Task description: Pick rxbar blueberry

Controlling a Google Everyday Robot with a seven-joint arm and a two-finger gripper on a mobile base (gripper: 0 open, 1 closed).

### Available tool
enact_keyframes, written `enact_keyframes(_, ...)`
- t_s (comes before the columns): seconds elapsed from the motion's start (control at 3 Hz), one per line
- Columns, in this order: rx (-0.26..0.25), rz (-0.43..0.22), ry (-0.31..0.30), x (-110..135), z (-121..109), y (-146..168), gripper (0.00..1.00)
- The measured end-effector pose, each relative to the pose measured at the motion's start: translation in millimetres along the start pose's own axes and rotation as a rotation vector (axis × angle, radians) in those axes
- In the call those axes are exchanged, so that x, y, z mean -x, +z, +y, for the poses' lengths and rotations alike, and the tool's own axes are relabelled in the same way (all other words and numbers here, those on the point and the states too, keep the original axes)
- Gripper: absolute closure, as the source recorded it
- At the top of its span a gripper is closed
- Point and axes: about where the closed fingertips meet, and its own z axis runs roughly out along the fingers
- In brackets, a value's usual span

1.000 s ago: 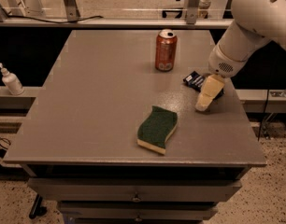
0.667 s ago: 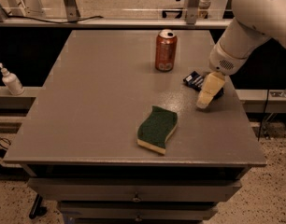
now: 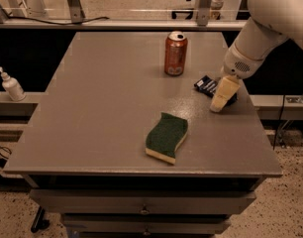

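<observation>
The rxbar blueberry [image 3: 208,85] is a small flat dark-blue wrapper with white lettering, lying on the right side of the grey table [image 3: 102,113]. My gripper [image 3: 222,97] hangs from the white arm at the right and comes down right at the bar, its cream-coloured fingers [image 3: 224,93] covering the bar's right end and reaching the tabletop.
A red-brown soda can [image 3: 175,53] stands upright behind and left of the bar. A green-and-yellow sponge [image 3: 166,137] lies nearer the table's front. A white pump bottle [image 3: 12,85] sits on a shelf off the left edge. The right table edge is close to the gripper.
</observation>
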Motion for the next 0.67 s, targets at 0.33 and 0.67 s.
enact_keyframes(0.33,0.009,0.003,0.002,-1.3,-0.5,1.4,0.41)
enact_keyframes(0.67,0.009,0.004,0.003,-0.8,-1.8,-1.3,0.65)
